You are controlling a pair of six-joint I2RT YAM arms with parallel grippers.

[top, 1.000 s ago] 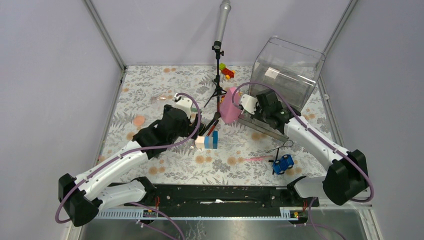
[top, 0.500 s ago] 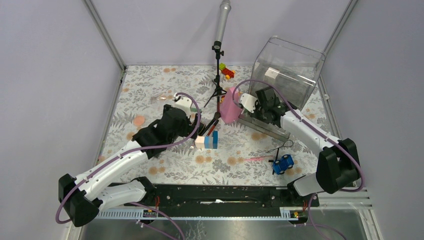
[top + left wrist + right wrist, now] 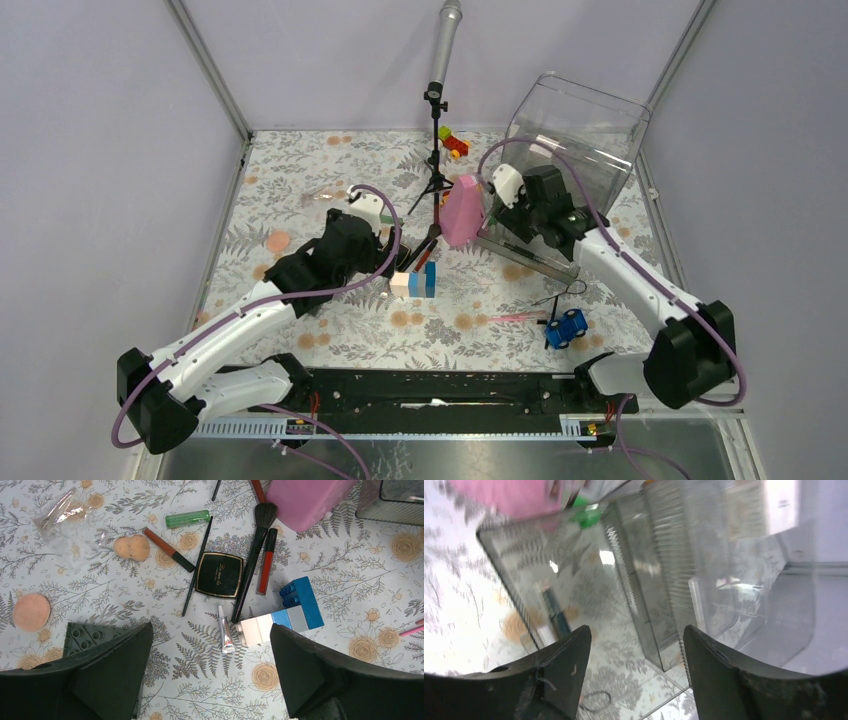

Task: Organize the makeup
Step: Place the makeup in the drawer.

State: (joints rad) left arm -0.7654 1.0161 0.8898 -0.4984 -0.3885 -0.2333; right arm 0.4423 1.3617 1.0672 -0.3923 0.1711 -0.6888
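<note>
The makeup lies under my left gripper (image 3: pixel 212 625), which hangs open and empty above the table. In its view are a black compact (image 3: pixel 219 575), a black brush (image 3: pixel 256 555), a red gloss stick (image 3: pixel 266 560), a green tube (image 3: pixel 187 518), a brown-red pencil (image 3: pixel 167 549), a small silver tube (image 3: pixel 225 636) and peach sponges (image 3: pixel 131 547). My right gripper (image 3: pixel 636 628) is open over the clear tray (image 3: pixel 524 600), nothing between its fingers. A dark slim item (image 3: pixel 555 612) lies in that tray. A pink pencil (image 3: pixel 515 317) rests near the front right.
Toy blocks (image 3: pixel 285 615) sit beside the brush tip, a tall pink object (image 3: pixel 462 212) next to the tray. A big clear box (image 3: pixel 575 140) stands back right, a microphone tripod (image 3: pixel 437 150) at centre back. A blue toy car (image 3: pixel 566 327) and a dark green plate (image 3: pixel 90 632) lie nearby.
My right gripper has opened and drawn up and back from the tray towards the clear box. The left arm has not moved.
</note>
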